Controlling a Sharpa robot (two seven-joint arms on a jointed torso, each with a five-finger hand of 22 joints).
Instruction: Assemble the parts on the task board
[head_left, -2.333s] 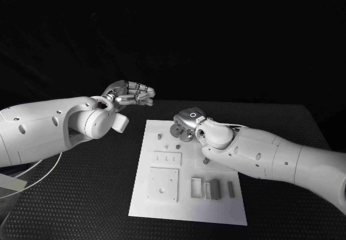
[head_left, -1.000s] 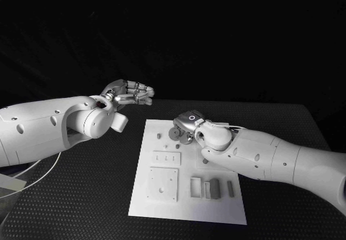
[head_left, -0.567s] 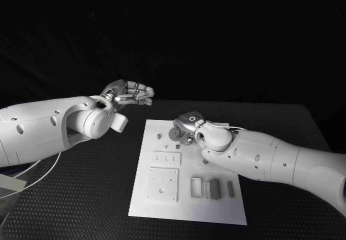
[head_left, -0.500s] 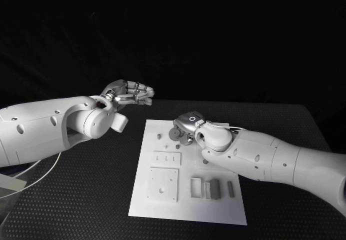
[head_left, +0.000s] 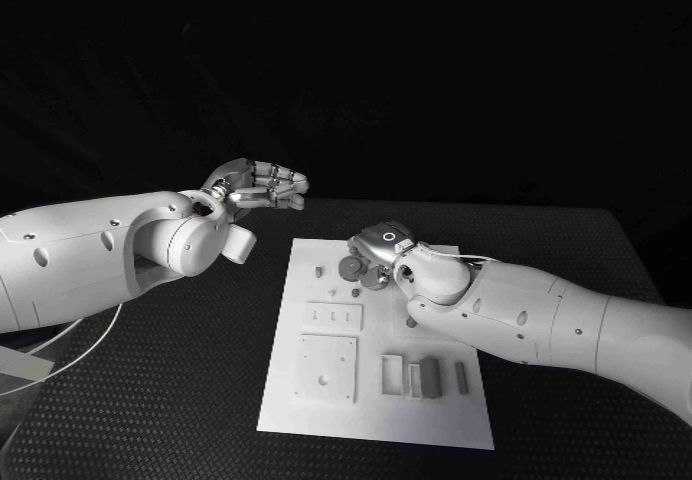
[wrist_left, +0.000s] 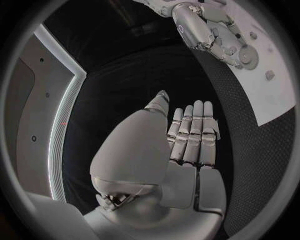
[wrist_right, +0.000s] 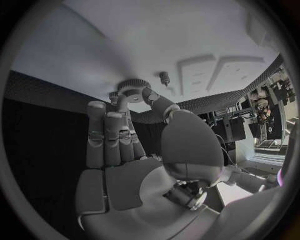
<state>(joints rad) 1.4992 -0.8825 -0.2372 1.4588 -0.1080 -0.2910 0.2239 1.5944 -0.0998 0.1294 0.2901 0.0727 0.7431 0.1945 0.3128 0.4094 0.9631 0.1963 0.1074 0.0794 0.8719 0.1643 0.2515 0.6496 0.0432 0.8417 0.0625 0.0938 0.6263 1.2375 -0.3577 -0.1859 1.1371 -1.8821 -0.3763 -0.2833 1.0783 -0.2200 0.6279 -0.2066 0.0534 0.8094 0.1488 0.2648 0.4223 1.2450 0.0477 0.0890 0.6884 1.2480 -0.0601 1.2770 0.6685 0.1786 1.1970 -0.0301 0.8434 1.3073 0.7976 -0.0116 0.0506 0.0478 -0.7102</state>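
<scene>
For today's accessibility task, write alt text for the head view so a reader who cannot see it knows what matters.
The robot's right hand reaches down to a round toothed part at the far end of the white task board on a black table. Its left hand is raised beyond the board's far left corner, holding nothing.

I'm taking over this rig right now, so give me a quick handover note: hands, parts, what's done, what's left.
Left hand: raised off the table beyond the task board's far left corner, fingers curled, holding nothing.
Right hand: down at the board's far end, fingertips on a gear that sits on the board; whether it grips it I cannot tell.
Parts: a small peg stands beside the gear; grey bars lie beside white trays at the near end.
Done: unclear.
Left: seat the gear, then the rest.
</scene>
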